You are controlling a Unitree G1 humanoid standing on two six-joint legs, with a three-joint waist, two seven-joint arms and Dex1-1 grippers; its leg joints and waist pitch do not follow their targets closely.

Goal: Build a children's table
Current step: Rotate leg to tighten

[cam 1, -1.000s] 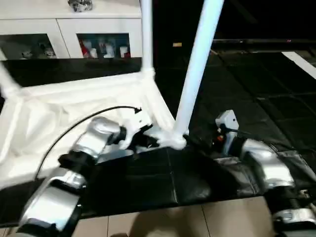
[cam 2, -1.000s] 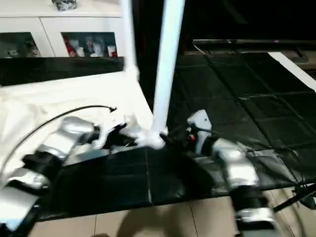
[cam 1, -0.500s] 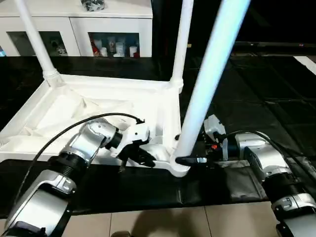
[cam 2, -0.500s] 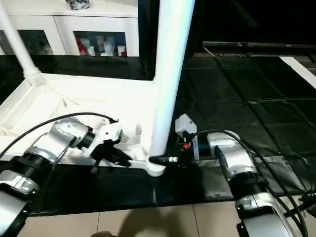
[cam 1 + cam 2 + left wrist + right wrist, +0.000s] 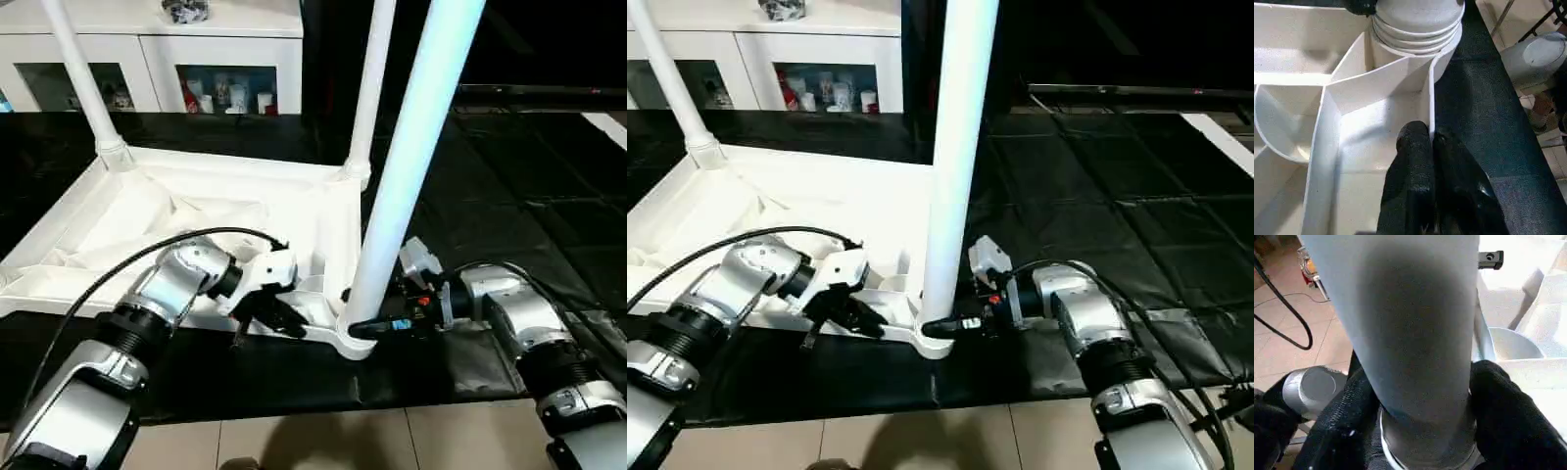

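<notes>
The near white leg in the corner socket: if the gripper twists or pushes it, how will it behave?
The near leg looks like stiff, smooth plastic, so the right gripper, its fingers on both sides, may slip. It stands tall in the tabletop's corner socket, so a push high up could probably lever it.

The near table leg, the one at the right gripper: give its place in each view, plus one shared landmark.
Left eye view: near leg, right of centre, rising from the near corner socket.
Right eye view: centre.
Left wrist view: its ringed base.
Right wrist view: between the right gripper's fingers.
Landmark: that socket.
</notes>
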